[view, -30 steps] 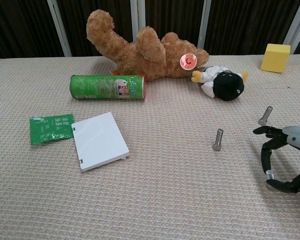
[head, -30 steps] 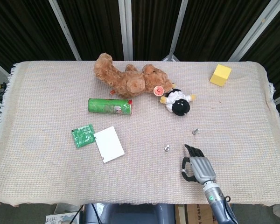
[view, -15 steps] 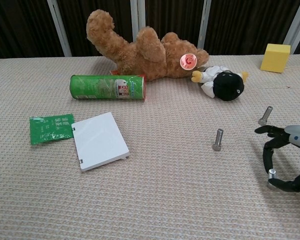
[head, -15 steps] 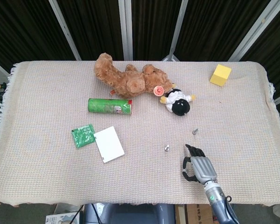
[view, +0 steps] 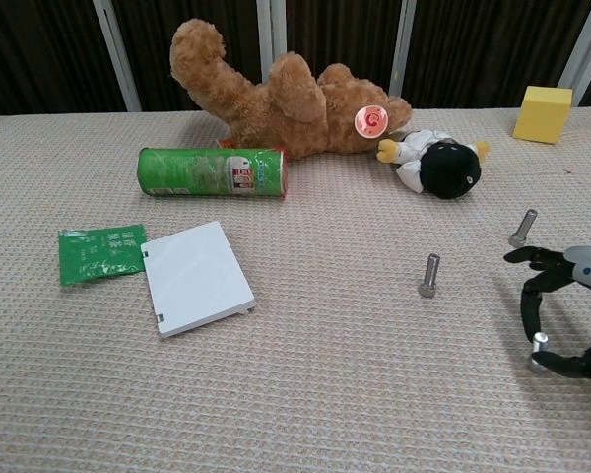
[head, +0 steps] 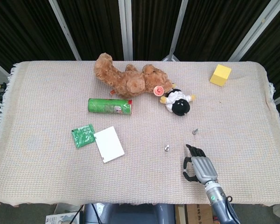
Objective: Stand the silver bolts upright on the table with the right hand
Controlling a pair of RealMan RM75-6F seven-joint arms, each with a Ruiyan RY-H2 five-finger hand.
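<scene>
- While my right hand (view: 569, 313) hangs low over the bench (view: 325, 394), its fingers (view: 528, 296) pinch a silver bolt (view: 539, 343).
- Two other bolts (view: 429, 275) (view: 522, 227) stand upright nearby.

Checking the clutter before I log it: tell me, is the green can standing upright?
No, the green can lies on its side on the table cloth, in front of the brown teddy bear.
</scene>
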